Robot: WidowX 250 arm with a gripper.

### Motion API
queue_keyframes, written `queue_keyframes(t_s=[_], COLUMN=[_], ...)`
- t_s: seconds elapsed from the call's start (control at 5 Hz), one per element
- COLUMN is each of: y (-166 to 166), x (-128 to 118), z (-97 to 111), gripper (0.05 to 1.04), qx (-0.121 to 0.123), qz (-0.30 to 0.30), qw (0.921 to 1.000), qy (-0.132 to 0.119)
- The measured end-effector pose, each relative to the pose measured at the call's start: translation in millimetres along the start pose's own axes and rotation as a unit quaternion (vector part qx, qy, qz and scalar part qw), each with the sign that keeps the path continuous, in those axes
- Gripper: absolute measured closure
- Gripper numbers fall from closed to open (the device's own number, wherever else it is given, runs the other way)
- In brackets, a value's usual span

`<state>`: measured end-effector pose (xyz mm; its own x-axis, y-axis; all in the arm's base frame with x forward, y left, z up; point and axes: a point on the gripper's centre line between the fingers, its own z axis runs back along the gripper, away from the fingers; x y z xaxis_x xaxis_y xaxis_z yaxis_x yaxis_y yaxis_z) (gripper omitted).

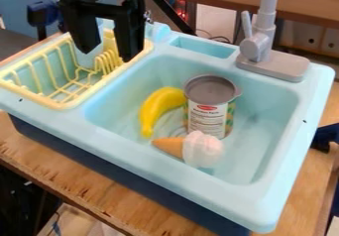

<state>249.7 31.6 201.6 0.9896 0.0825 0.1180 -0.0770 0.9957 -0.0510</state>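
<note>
The counter (83,188) is light brown wood with visible grain, its front edge scuffed with darker marks. Directly on it sits a toy sink (261,205), pale blue on top over a dark blue base, set at a slant in view.

Sink (315,88): moulded plastic, smooth, soft sheen on basin walls. Rack (56,103): smooth plastic bars. Tap (255,45): plastic look, smooth, more matt than glossy. Can (229,119): paper-like printed label (206,117); lid (210,88) smooth, matt. Banana (159,106): smooth plastic look, faint shine. Cone (170,146) and scoop (202,148): plastic-looking, matt. Counter (86,188): wood, visible grain, front edge rough, chipped. Gripper (109,55): hard plastic look, mostly matt.
</note>
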Motion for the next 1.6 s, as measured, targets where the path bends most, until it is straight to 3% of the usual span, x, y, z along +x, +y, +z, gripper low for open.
queue_keyframes(t_s=[0.4, 0.6, 0.8, 1.0, 1.6], y=[-2, -15, -17, -20, -10], x=[12, 31, 43, 54, 73], z=[-18, -27, -39, -48, -59], gripper=[0.087, 0.087, 0.087, 0.087, 0.087], qx=[0.005, 0.010, 0.019, 0.041, 0.079], qz=[-0.002, -0.020, -0.026, -0.036, -0.033], qw=[0.9999, 0.9997, 0.9994, 0.9985, 0.9963], qy=[0.016, -0.009, -0.009, -0.004, -0.012])
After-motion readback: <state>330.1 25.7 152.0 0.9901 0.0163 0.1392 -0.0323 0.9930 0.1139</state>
